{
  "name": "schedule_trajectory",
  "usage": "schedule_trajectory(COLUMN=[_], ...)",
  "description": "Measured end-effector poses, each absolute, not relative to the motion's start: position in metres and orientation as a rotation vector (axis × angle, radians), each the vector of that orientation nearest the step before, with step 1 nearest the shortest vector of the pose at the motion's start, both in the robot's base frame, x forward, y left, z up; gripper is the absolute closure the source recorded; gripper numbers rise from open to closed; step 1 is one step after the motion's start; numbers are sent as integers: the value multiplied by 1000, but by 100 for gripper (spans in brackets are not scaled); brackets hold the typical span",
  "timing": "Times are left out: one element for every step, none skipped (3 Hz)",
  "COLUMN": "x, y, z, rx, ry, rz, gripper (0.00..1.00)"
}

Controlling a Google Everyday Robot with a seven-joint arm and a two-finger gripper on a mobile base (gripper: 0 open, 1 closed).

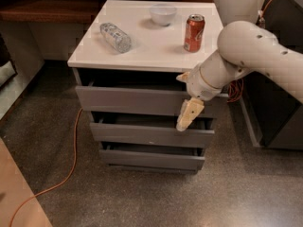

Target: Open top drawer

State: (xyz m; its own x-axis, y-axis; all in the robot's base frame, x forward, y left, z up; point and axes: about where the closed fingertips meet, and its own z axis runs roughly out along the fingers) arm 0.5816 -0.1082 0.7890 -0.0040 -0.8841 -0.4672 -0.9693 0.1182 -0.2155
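The top drawer (132, 100) is the widest grey front, right under the white cabinet top (147, 46). It stands slightly pulled out, with a dark gap above it. My gripper (188, 115) hangs in front of the drawer's right end, its cream fingertips pointing down over the drawer's lower edge. The white arm (251, 56) reaches in from the right. Two narrower grey drawers sit below, the middle drawer (151, 135) and the bottom drawer (151, 160), both slightly out.
On the cabinet top lie a clear plastic bottle (115, 37) on its side, a white bowl (163, 14) and a red soda can (194, 33). An orange cable (71, 169) runs over the floor at the left. A dark cabinet (279, 112) stands at the right.
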Motion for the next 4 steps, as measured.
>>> schedule_trajectory(x=[600, 637, 665, 685], y=[-96, -80, -55, -31], z=[759, 730, 708, 687], rx=[-1830, -1840, -1855, -1893], ry=[1887, 1867, 1847, 1840], rz=[248, 258, 264, 236], gripper=[0, 0, 0, 0])
